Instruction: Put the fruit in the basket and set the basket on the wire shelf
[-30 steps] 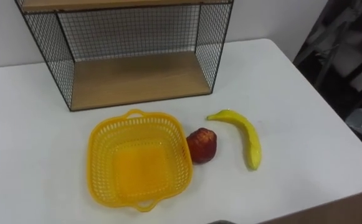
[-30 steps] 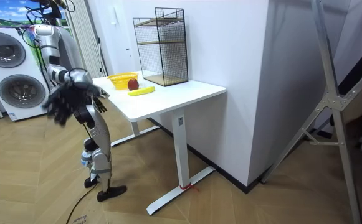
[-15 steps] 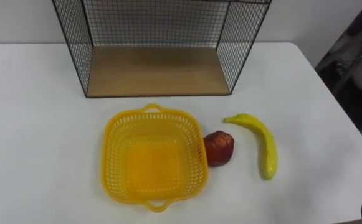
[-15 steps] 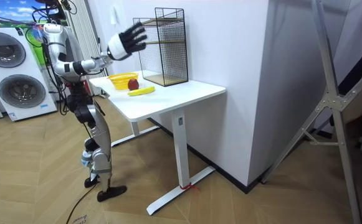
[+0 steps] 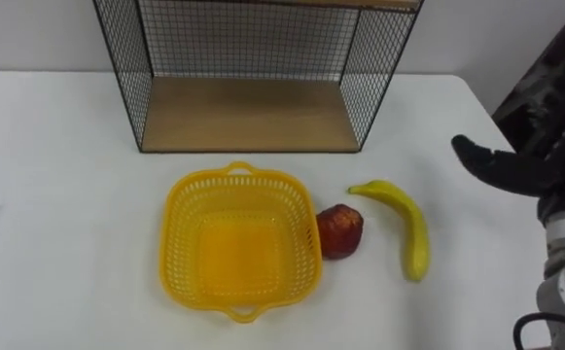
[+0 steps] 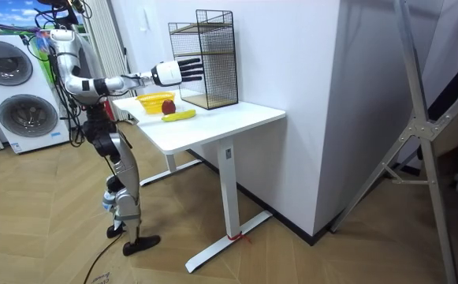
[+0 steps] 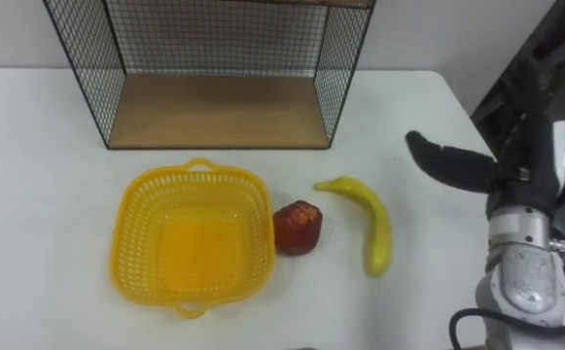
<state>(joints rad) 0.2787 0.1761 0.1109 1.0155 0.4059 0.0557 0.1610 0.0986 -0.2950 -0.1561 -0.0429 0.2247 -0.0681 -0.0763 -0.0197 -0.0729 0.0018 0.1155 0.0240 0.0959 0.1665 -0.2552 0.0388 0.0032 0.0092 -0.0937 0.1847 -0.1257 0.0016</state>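
Observation:
A yellow plastic basket [image 5: 235, 255] lies empty on the white table [image 5: 58, 146], near its front. A red apple [image 5: 340, 231] rests against the basket's right side. Just right of the apple lies a yellow banana [image 5: 410, 228]. Behind them the black wire shelf [image 5: 248, 112] stands with a bare wooden bottom board. My right hand [image 5: 506, 165] hovers over the table to the right of the banana, fingers straight and pointing forward, holding nothing. In the room view the right hand [image 6: 177, 72] reaches out above the table at about the shelf's mid height.
The table's right edge [image 5: 515, 165] runs close behind my right hand, with dark clutter beyond it. In the room view I stand at the table's end on the room view's left, with washing machines [image 6: 12, 87] behind me. A wall backs the shelf.
My right arm has swung up from beside my body and now stretches out level over the table; the hand has entered the eye view from the right. The camera shifted slightly; the fruit and basket stayed put.

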